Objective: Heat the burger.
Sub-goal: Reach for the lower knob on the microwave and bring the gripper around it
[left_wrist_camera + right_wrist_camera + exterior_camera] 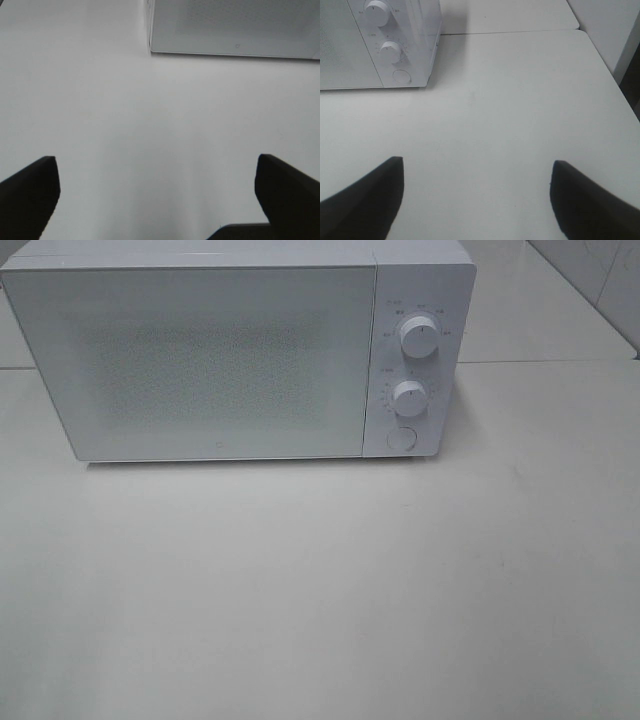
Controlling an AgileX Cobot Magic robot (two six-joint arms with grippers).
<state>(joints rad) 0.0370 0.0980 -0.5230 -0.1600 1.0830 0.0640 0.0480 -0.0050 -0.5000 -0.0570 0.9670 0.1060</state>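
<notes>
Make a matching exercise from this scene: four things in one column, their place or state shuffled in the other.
Things:
1. microwave door
2. lower knob
3. round button
4. left gripper

Place or state:
A. bottom of the control panel
B. open, holding nothing
C. shut
D. directly above the round button

Pairs: 1-C, 2-D, 3-A, 4-B.

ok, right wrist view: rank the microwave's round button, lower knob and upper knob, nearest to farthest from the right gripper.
From the open right gripper:
1. round button, at the foot of the microwave control panel.
2. lower knob, just above the button.
3. upper knob, at the panel's top.
</notes>
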